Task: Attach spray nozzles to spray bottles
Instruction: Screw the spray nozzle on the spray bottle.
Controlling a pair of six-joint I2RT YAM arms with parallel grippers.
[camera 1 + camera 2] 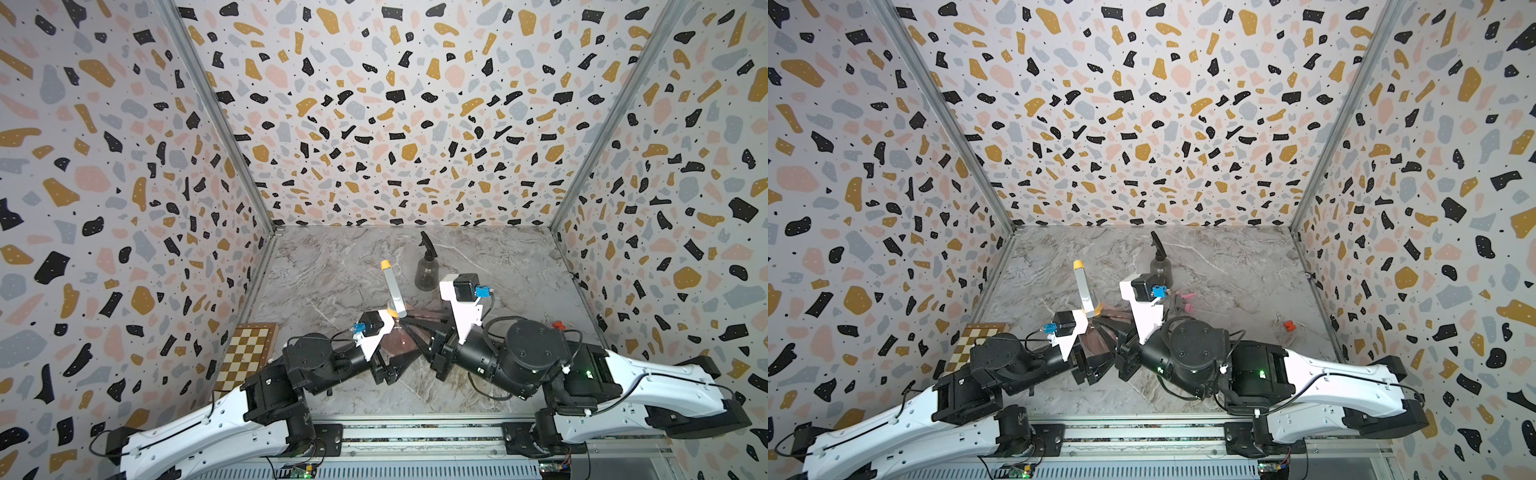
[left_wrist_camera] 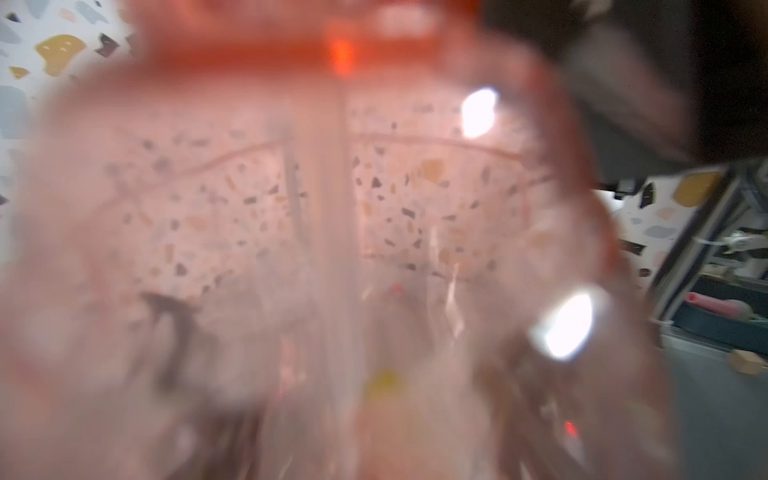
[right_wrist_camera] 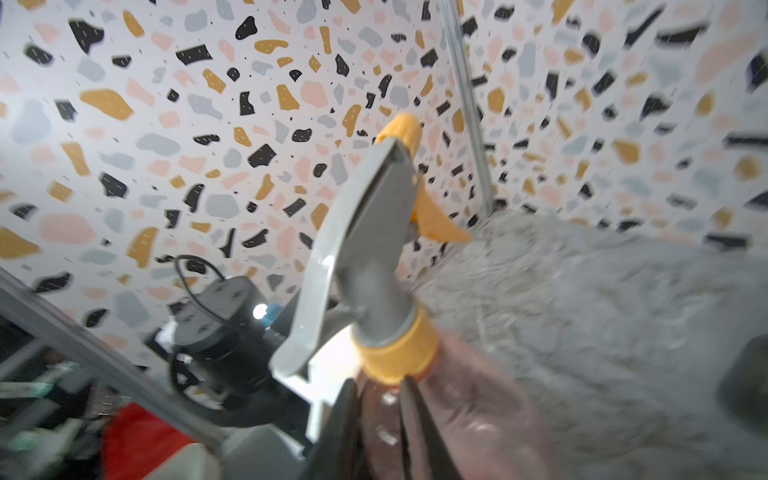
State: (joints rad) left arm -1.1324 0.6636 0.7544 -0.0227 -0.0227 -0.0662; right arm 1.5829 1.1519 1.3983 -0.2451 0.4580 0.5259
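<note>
A rounded pink spray bottle (image 1: 397, 343) (image 1: 1096, 338) hangs tilted above the table's middle, held by the left arm. A grey-and-orange spray nozzle (image 1: 392, 286) (image 3: 365, 232) sits on its neck, its orange collar (image 3: 395, 353) against the bottle's shoulder. My left gripper (image 1: 392, 359) is shut on the bottle's body, which fills the left wrist view as a pink blur (image 2: 249, 208). My right gripper (image 3: 380, 415) is part open by the bottle just under the collar. A smoky grey bottle (image 1: 426, 272) with a black nozzle (image 1: 427, 243) stands upright behind. Pink parts of a nozzle (image 1: 1187, 297) lie behind the right wrist.
A wooden chessboard (image 1: 245, 353) lies at the table's left front, beside the left arm. A small red-orange object (image 1: 1288, 325) rests on the marble table (image 1: 332, 257) near the right wall. Patterned walls close in three sides.
</note>
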